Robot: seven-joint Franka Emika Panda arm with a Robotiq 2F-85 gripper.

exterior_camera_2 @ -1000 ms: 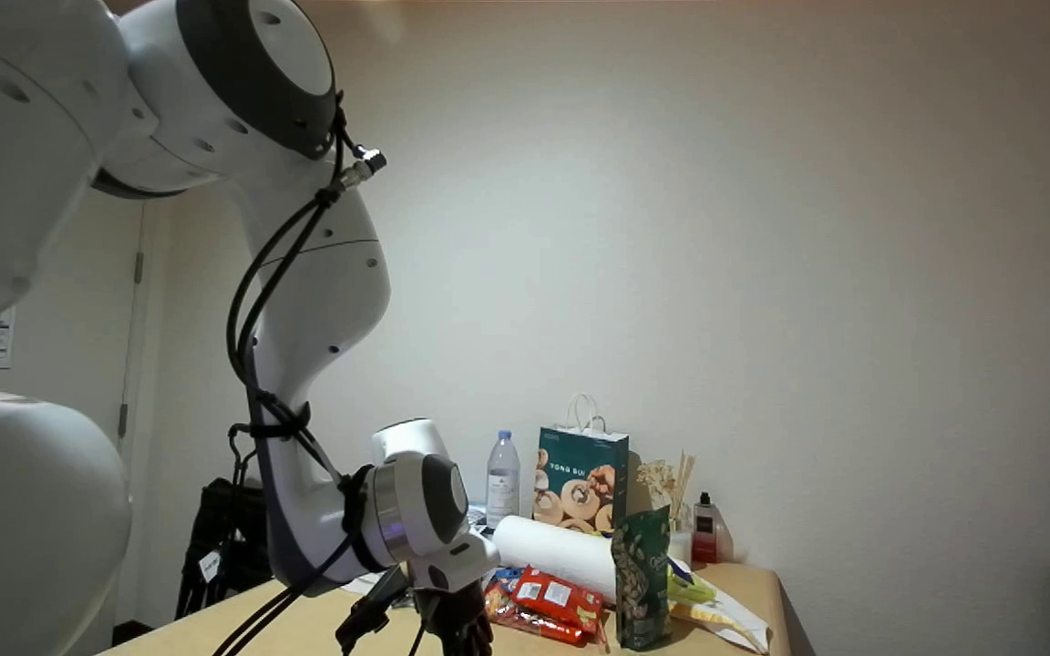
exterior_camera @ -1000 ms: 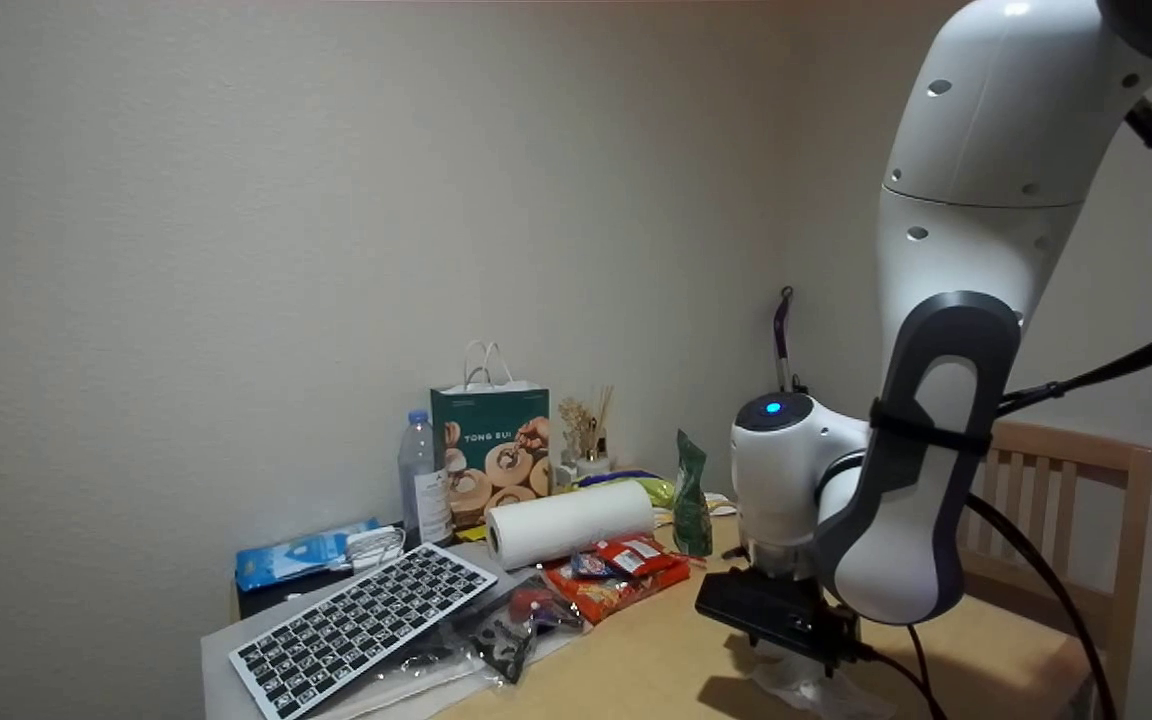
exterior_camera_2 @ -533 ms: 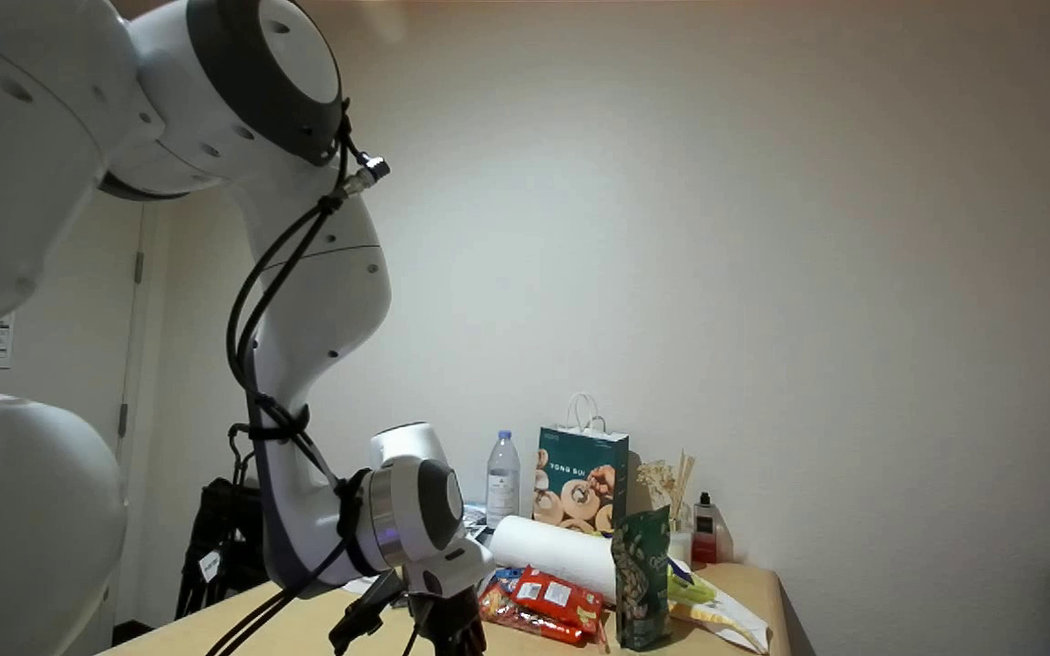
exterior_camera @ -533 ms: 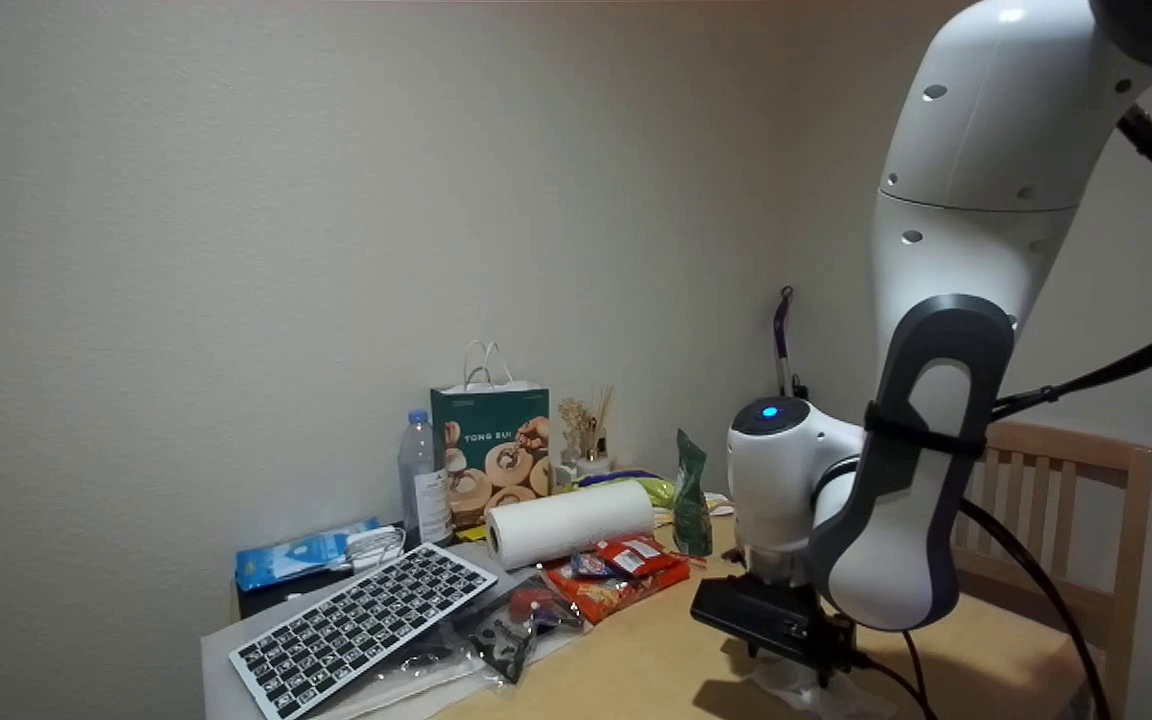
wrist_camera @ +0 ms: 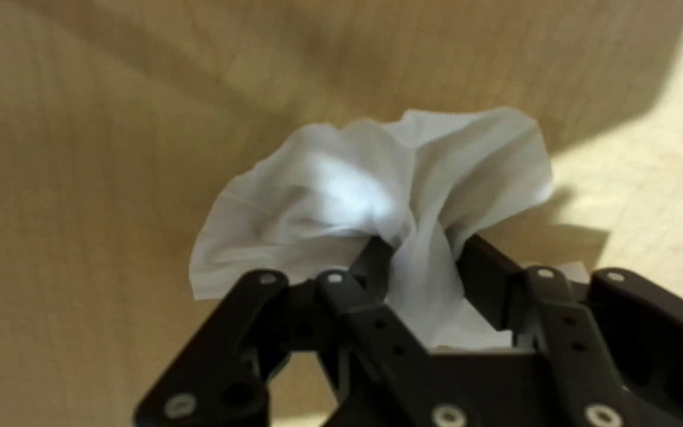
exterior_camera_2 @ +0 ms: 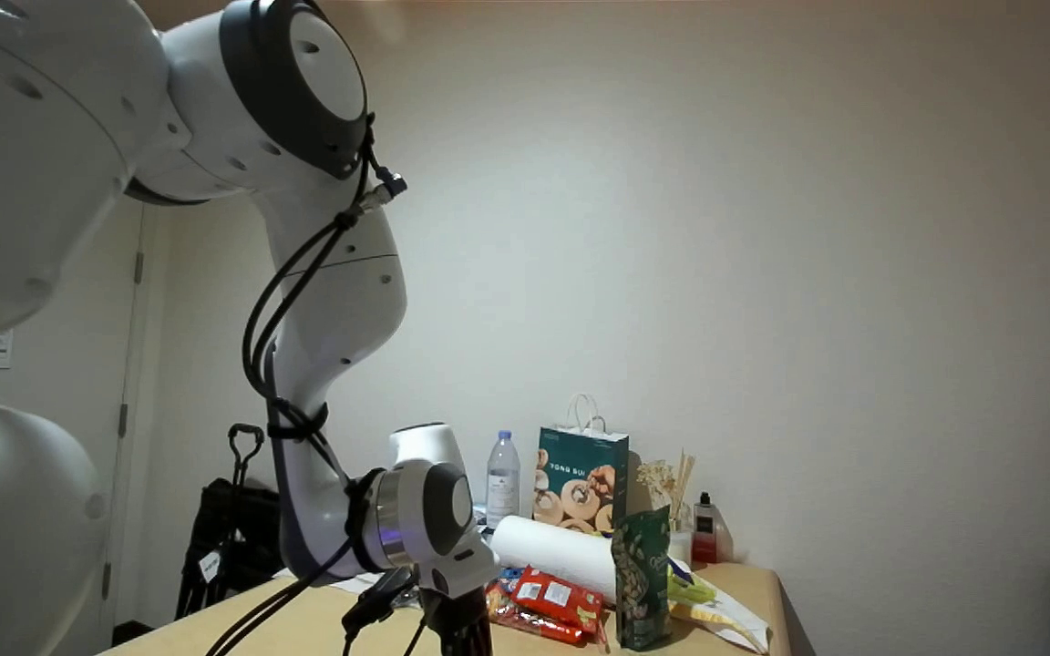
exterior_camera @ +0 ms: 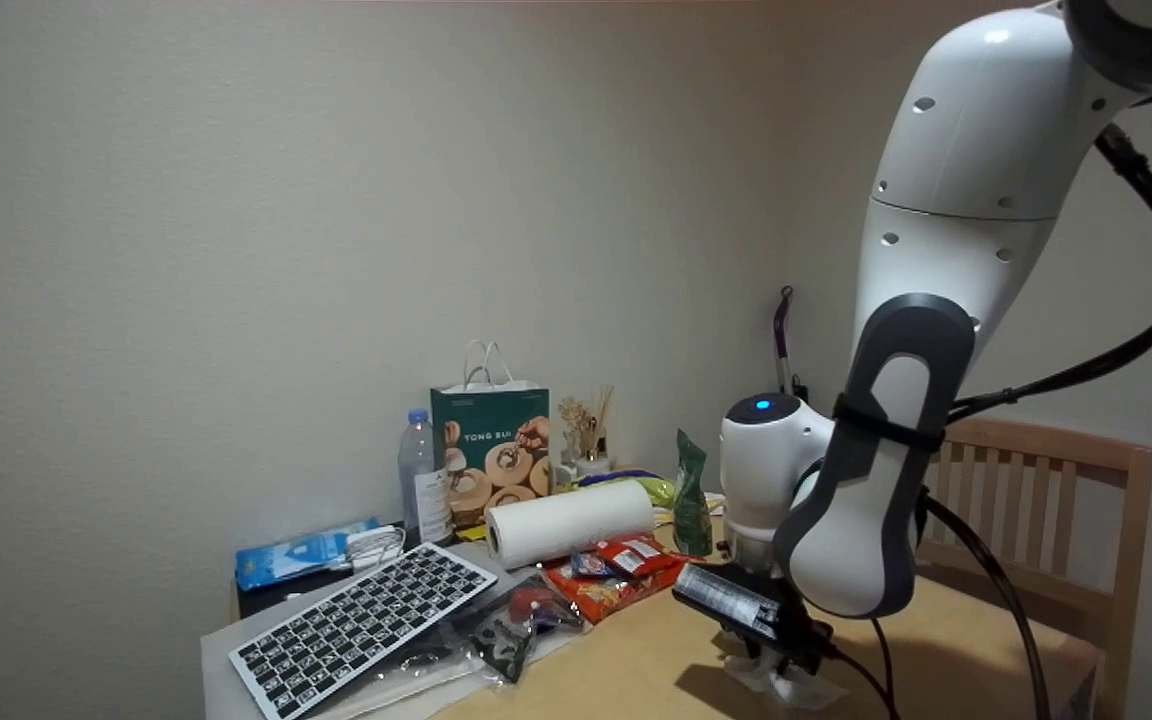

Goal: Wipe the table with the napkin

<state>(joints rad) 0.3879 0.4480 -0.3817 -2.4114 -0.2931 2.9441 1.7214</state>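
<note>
The napkin (wrist_camera: 341, 190) is white, thin and crumpled; it rests on the light wooden table (wrist_camera: 110, 249) in the wrist view. My gripper (wrist_camera: 423, 249) points down over it, with a black fingertip on each side and a gathered fold pinched between them. The creases run together at the fingertips, while the loose edges fan out beyond. In an exterior view the napkin (exterior_camera: 786, 688) shows as a pale patch beneath my gripper, low in the picture. In another exterior view the napkin is out of sight below the bottom edge.
A paper towel roll (exterior_camera: 571, 522), red snack packets (exterior_camera: 626, 570) and a standing green pouch (exterior_camera: 692, 500) lie behind the gripper. A keyboard (exterior_camera: 366, 630) and a clear plastic packet (exterior_camera: 521, 620) are farther left. A wooden chair (exterior_camera: 1046, 500) stands at the table's far side.
My gripper's fingers have come together around the napkin, which is now bunched more narrowly. The arm and wrist have shifted and turned a little, leftward in an exterior view, and the napkin shifted too.
</note>
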